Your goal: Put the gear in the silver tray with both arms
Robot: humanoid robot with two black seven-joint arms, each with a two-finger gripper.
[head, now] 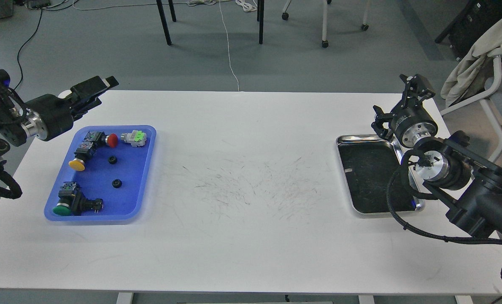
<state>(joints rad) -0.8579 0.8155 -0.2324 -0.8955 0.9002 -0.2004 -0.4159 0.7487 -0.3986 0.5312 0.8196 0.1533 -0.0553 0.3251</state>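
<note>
Nearest, along the front of the white scratched desk (pixel 242 253): bare surface, no part there. Slightly farther, at left, a blue plastic tray (pixel 147 169) with rounded corners, carrying push-button switches with green (pixel 61 208), yellow (pixel 76 164) and red (pixel 112 140) caps, a grey-and-green switch body (pixel 134 138), and two small black gear-like rings (pixel 116 183) (pixel 112 159) lying loose on its floor, apart from each other. At right, level with it, the shallow shiny steel silver tray (pixel 344 145) with dark scratched bottom, holding nothing visible, partly hidden by the right arm.

Farther back, the left hand (pixel 103 84) over the desk's far-left corner, beyond the blue tray, fingers close together with nothing between them as far as can be told. The right hand (pixel 415 90) raised beyond the silver tray, fingers parted, holding nothing.

Likely risks: small, dark, low gears easily missed or nudged aside by the fingertips; the upper gear close to the yellow and red switches, so a wide approach may bump them. Blue tray light, apt to slide under a downward push. Trays well apart, so a mid-desk handover seems needed; a tiny ring may slip there. Right arm cable (pixel 396 198) draped over the silver tray may snag.
</note>
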